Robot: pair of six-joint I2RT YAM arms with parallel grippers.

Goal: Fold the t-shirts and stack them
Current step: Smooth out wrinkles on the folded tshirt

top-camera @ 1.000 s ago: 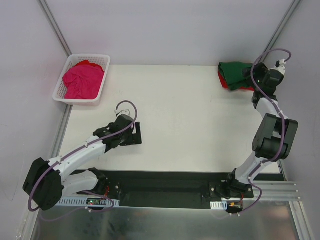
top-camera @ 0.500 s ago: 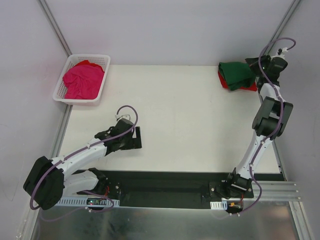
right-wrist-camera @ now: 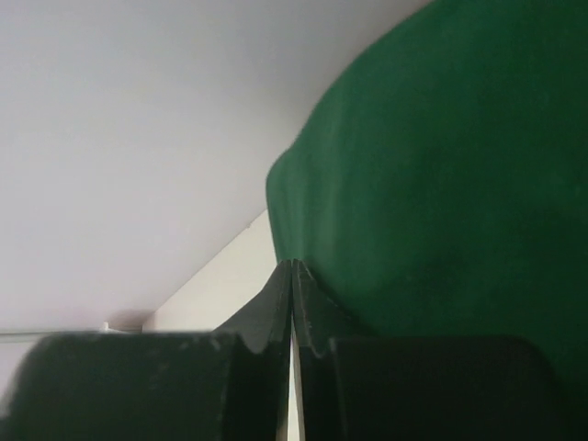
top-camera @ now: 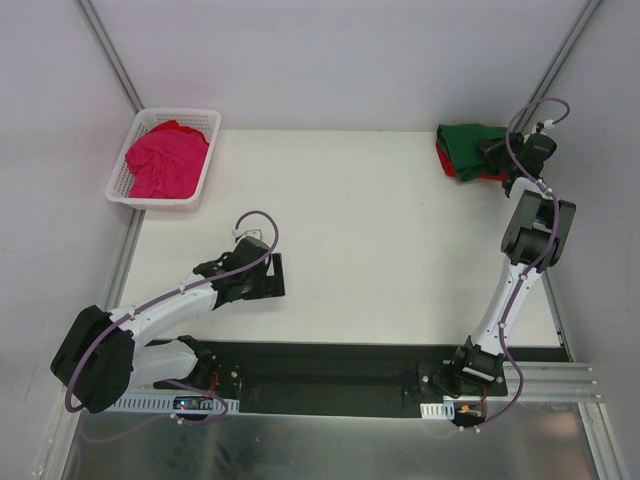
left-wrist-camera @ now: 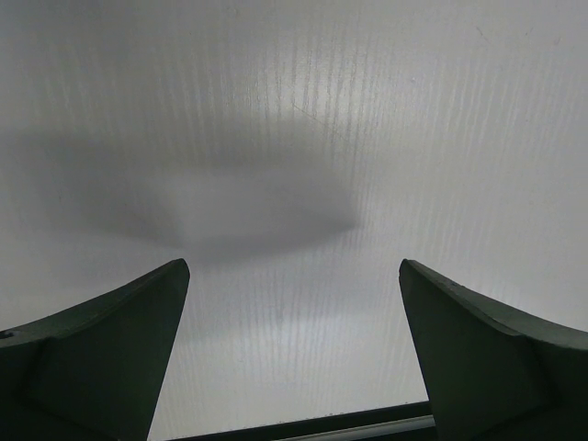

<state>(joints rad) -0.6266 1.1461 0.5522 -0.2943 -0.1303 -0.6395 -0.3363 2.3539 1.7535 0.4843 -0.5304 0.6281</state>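
The dark green t-shirt (top-camera: pixel 463 143) lies folded at the table's far right corner on top of the red t-shirt (top-camera: pixel 449 169), of which only an edge shows. The magenta pink t-shirt (top-camera: pixel 165 160) sits crumpled in the white basket (top-camera: pixel 213 152) at the far left. My right gripper (top-camera: pixel 491 153) is shut at the green shirt's right side. In the right wrist view its tips (right-wrist-camera: pixel 292 265) touch the edge of the green cloth (right-wrist-camera: pixel 441 165), with no cloth seen between them. My left gripper (top-camera: pixel 277 273) (left-wrist-camera: pixel 292 268) hangs wide open low over bare table.
The white table (top-camera: pixel 370 230) is bounded by walls at the back and both sides. A black base rail (top-camera: pixel 320 375) runs along the near edge between the two arm bases.
The right gripper closed and the right arm swung up, then back down against the green shirt's right side. The left arm shifted slightly and stays open.
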